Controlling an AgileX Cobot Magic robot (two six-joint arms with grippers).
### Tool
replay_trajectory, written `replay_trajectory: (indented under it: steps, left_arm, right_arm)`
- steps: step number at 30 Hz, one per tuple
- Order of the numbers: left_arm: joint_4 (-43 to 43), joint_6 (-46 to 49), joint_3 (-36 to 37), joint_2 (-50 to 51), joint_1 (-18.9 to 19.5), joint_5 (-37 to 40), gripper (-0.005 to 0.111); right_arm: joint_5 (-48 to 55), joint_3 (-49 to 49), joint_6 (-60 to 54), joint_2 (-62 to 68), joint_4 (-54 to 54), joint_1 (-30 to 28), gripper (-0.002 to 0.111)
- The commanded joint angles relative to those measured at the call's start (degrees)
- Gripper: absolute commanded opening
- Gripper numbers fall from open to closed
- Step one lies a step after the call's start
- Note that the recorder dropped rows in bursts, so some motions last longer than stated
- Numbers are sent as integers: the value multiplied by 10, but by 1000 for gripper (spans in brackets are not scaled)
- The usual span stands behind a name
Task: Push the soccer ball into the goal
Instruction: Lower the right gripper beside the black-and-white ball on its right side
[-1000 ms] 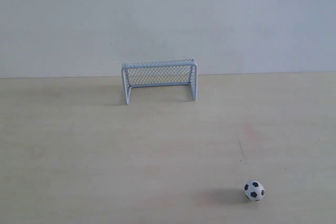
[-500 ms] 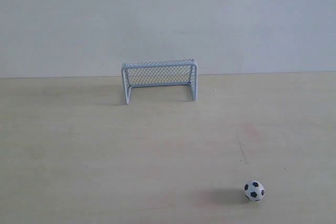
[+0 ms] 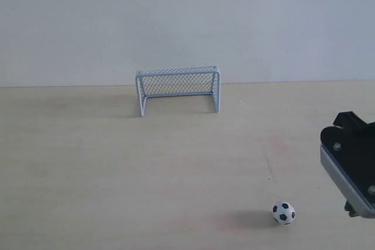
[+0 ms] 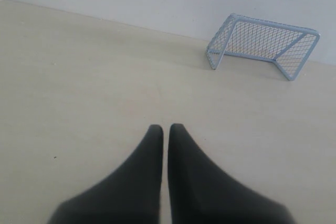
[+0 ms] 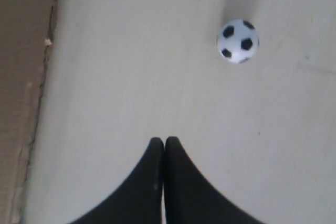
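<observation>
A tiny white soccer ball (image 3: 283, 212) with black patches rests on the pale wooden table near the front right. It shows again in the right wrist view as the ball (image 5: 238, 41), ahead of my right gripper (image 5: 164, 141), which is shut and empty. In the exterior view the right gripper shows at the right edge, to the right of the ball. The goal (image 3: 178, 89), pale blue frame with mesh netting, stands at the back against the wall. The goal (image 4: 262, 44) also lies far ahead of my left gripper (image 4: 165, 128), shut and empty.
A white wall rises behind the goal. In the right wrist view the table's edge (image 5: 44, 72) runs alongside a brown surface. A faint dark scratch (image 3: 269, 168) marks the tabletop between ball and goal.
The right arm has come into the exterior view at the right edge, dropping down beside the ball. Ball and goal have not moved.
</observation>
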Motion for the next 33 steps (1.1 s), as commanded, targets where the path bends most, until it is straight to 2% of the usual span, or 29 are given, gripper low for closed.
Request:
replay_trajectory:
  steps: [1, 5, 11, 20, 33]
  left_arm:
    - [2, 3, 2, -1, 2, -2, 4]
    - [2, 3, 2, -1, 2, -2, 4]
    - [2, 3, 2, -1, 2, -2, 4]
    - [2, 3, 2, -1, 2, -2, 4]
    - [2, 3, 2, -1, 2, -2, 4]
  right_arm:
    - [-104, 45, -50, 1, 50, 16, 0]
    - [-112, 37, -41, 36, 58, 38, 0]
    - [-39, -21, -41, 131, 59, 46, 0]
    - [-80, -23, -70, 206, 42, 48, 0]
    - [-102, -23, -71, 234, 18, 51, 0]
